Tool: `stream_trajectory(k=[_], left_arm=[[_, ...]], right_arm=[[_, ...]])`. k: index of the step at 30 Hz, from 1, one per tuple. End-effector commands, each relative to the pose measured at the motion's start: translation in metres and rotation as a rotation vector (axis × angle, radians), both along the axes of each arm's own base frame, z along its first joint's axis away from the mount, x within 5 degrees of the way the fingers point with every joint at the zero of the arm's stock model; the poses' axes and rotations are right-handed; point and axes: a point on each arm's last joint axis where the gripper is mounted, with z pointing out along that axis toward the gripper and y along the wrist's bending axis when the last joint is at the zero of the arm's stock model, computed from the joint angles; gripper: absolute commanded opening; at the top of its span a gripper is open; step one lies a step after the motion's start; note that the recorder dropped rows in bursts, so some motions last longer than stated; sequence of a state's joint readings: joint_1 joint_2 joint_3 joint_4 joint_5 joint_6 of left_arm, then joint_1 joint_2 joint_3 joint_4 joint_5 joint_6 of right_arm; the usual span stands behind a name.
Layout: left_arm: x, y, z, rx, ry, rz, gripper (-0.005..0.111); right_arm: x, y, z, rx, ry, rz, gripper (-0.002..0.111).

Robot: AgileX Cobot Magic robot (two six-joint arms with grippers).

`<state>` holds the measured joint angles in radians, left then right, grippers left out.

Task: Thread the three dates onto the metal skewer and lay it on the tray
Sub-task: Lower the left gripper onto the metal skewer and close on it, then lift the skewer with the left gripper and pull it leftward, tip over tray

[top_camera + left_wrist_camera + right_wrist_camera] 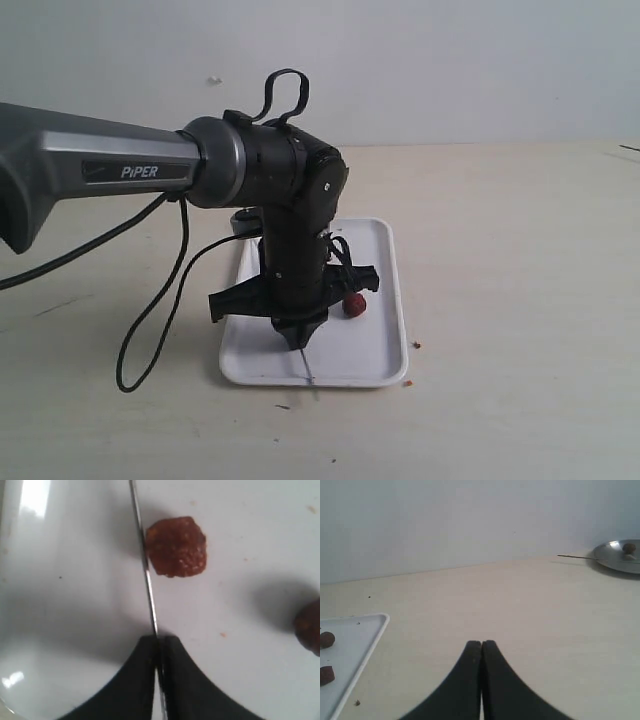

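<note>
My left gripper (300,338) points straight down over the white tray (385,340) and is shut on the thin metal skewer (145,570). The skewer's tip reaches the tray's near rim (308,368). In the left wrist view the rod runs along the edge of one reddish-brown date (176,546), touching it; I cannot tell whether it pierces it. A second date (307,627) lies at that view's border. In the exterior view one date (354,305) shows beside the gripper. The right wrist view shows two dates (326,639) (325,675) on the tray's corner (355,645). My right gripper (481,643) is shut and empty, off the tray.
A round metal dish (620,555) lies far off on the table with a small lump (629,547) on it and a thin rod (575,557) sticking out. Brown crumbs (416,345) lie near the tray. The left arm's black cable (150,320) hangs beside the tray.
</note>
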<state>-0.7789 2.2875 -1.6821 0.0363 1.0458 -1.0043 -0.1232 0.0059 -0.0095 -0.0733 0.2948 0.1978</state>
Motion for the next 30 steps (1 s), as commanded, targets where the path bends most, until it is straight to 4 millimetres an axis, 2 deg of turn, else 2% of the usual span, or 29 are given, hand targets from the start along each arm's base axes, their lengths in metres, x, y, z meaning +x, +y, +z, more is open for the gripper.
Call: stream_trajectory(k=[1,6,10,15,18,21,26,30], left_arm=[[-0.001,0.003,-0.011,0.042,0.025,0.022,0.0],[0.001,0.006,-0.008,0.065,0.003,0.033,0.0],[0.003,0.013,0.001,0.134,-0.041,0.041,0.0],[0.01,0.029,0.034,0.226,-0.125,0.013,0.0],[0.013,0.037,0.063,0.226,-0.166,-0.186,0.0],[0.01,0.042,0.089,0.25,-0.171,-0.455,0.0],[0.003,0.048,0.127,0.25,-0.225,-0.689,0.0],[-0.014,0.056,0.144,0.22,-0.198,-0.908,0.0]], right_arm=[[0.0,0.0,0.0,-0.007,-0.013,-0.002,0.0],[0.0,0.0,0.0,-0.007,-0.013,-0.002,0.0],[0.0,0.0,0.0,-0.007,-0.013,-0.002,0.0],[0.0,0.0,0.0,-0.007,-0.013,-0.002,0.0],[0.0,0.0,0.0,-0.007,-0.013,-0.002,0.0],[0.0,0.0,0.0,-0.007,-0.013,-0.002,0.0],[0.0,0.0,0.0,-0.007,-0.013,-0.002,0.0],[0.0,0.0,0.0,-0.007,-0.013,-0.002,0.0]])
